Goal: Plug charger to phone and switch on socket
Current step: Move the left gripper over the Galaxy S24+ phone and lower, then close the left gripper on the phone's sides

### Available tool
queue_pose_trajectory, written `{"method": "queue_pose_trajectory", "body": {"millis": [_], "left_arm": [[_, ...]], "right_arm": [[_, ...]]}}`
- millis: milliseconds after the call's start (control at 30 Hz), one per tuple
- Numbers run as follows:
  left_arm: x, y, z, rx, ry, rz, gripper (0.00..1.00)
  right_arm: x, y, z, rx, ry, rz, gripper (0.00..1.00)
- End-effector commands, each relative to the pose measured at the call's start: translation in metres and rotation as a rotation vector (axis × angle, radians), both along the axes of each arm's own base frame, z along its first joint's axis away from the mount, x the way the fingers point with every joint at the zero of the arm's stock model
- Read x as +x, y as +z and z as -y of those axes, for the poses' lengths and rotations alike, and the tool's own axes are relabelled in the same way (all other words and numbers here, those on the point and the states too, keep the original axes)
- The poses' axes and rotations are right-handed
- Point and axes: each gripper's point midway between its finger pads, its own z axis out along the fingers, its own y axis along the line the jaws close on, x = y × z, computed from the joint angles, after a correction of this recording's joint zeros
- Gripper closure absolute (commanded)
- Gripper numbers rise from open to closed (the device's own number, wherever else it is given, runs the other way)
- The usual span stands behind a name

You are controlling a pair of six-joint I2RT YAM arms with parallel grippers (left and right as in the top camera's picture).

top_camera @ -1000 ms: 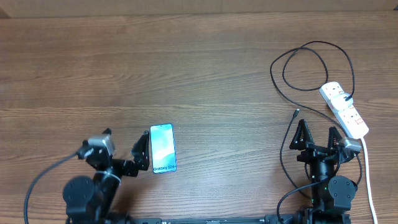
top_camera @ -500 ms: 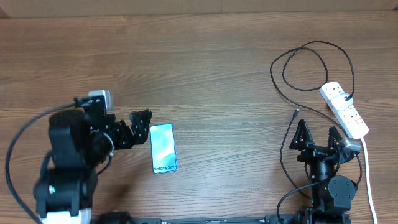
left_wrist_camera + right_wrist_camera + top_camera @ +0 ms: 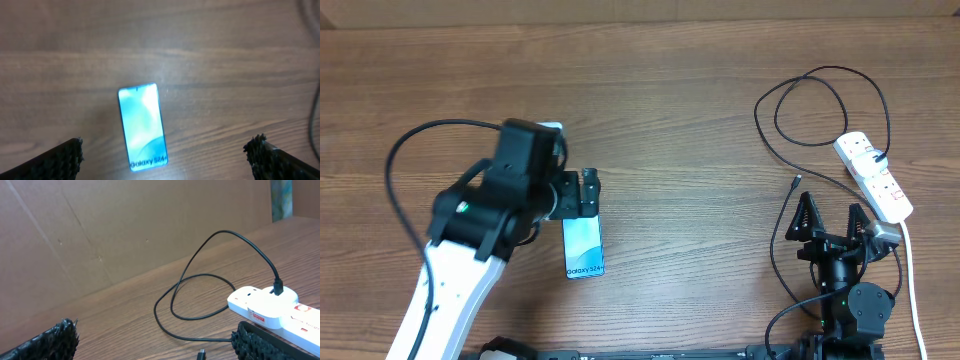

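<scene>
Socket (image 3: 873, 177) lies flat on the surface (image 3: 670, 100), far right of the phone (image 3: 583, 245) and a bit further back. An outlet near its far end has the charger (image 3: 763, 133) plug in it. The thick white cord (image 3: 912, 270) leaves its near end.

The charger cable loops behind the socket, then runs back toward the phone's side. Its connector tip (image 3: 796, 183) lies loose between phone and socket, much nearer the socket, touching neither.

Phone is flat, screen up and lit, with the "Galaxy S24" text at its near end.

Left arm is reached out with the wrist pitched down. The left fingers (image 3: 588, 193) hang over the phone's far end, spread wide, gripping nothing.

Right arm is folded low, far right of the phone. The right fingers (image 3: 830, 207) are spread wide, empty, pointing away from the base, with the connector tip just beyond them.
</scene>
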Motion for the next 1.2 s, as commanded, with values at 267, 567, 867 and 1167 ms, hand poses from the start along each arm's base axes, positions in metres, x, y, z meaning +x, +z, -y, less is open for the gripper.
{"method": "queue_pose_trajectory", "body": {"millis": [267,567,867,1167], "left_arm": [[0.004,-0.056,0.012,-0.001,0.094,-0.260,0.00],[-0.005,-0.107,-0.005,0.107,0.218,-0.389,0.00],[-0.022,-0.159,-0.004,0.097,0.146,-0.422,0.01],[-0.036,-0.190,-0.006,0.084,0.142,-0.435,0.01]], "right_arm": [[0.000,-0.002,0.000,0.000,-0.005,0.002,0.00],[0.000,-0.002,0.001,0.000,-0.005,0.002,0.00],[0.000,-0.002,0.000,0.000,-0.005,0.002,0.00],[0.000,-0.002,0.001,0.000,-0.005,0.002,0.00]]}}
